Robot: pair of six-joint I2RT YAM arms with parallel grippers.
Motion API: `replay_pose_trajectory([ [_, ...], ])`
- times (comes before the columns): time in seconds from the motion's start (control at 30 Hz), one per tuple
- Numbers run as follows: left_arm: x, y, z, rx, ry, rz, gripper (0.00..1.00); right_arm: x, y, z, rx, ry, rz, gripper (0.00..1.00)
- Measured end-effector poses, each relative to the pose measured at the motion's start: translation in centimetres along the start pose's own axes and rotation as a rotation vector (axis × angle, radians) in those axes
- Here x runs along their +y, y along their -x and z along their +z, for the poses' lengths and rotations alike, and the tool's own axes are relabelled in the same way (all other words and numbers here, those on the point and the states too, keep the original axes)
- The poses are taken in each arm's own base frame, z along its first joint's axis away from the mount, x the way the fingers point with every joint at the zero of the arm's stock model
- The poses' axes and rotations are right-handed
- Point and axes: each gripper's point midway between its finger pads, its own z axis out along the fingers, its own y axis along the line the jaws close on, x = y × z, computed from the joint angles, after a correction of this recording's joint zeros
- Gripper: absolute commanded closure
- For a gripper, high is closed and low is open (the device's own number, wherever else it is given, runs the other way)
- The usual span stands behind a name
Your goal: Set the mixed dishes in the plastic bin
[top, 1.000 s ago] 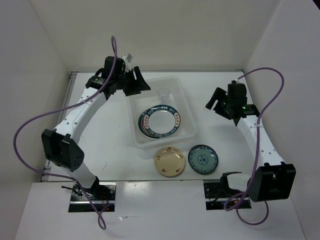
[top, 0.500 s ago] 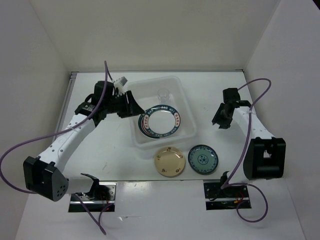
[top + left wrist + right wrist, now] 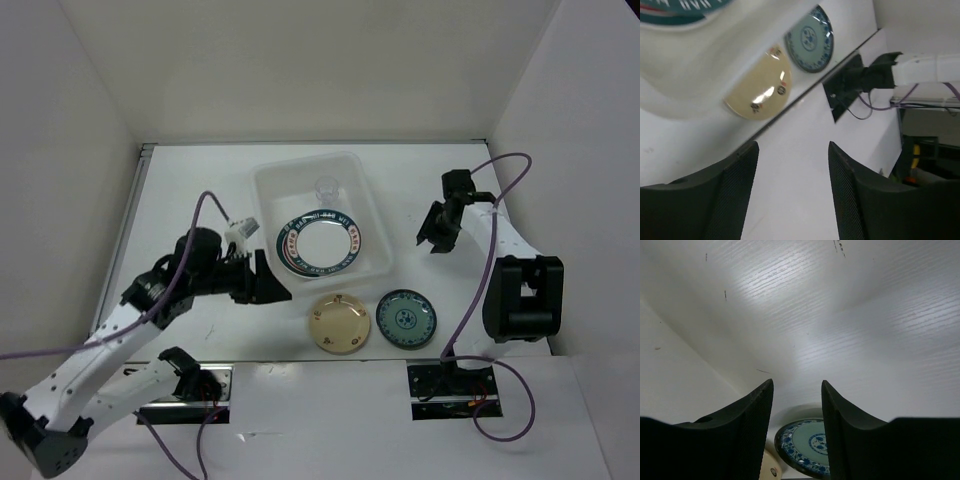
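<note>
Nearest me, the cream-yellow plate [image 3: 339,323] and the teal plate [image 3: 406,318] lie side by side on the surface [image 3: 200,200], just outside the plastic bin [image 3: 290,190]. My left pincer [image 3: 792,149] hangs by the bin's near left corner, jaws apart and empty. Inside the bin lie the green-red rimmed plate [image 3: 320,243] and, behind it, a clear cup [image 3: 327,187]. My right pincer [image 3: 797,384], right of the bin, is parted too and holds nothing.

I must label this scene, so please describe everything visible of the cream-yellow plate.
The cream-yellow plate is round, shallow and glossy, perhaps glazed ceramic, with small dark marks near its rim. It lies flat on the white table, just outside the near wall of the plastic bin; contact is unclear. The teal plate lies to its right, apart. Nothing rests on it.
</note>
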Motion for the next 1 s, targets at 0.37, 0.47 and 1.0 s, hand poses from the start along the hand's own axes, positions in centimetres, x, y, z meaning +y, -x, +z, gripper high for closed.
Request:
replay_pose_trajectory([
  [0.37, 3.8, -8.8, 2.5, -0.057, 0.060, -0.420, 0.30, 1.8, 1.0, -2.5, -0.071, 0.106, -0.005, 0.50],
  [0.47, 5.4, -10.2, 4.9, -0.039, 0.130, -0.492, 0.29, 2.2, 1.1, -2.8, -0.081, 0.128, -0.007, 0.50],
  [1.0, 10.1, -11.4, 8.6, -0.207, 0.268, -0.738, 0.28, 2.8, 1.5, -3.7, -0.112, 0.171, -0.012, 0.48],
])
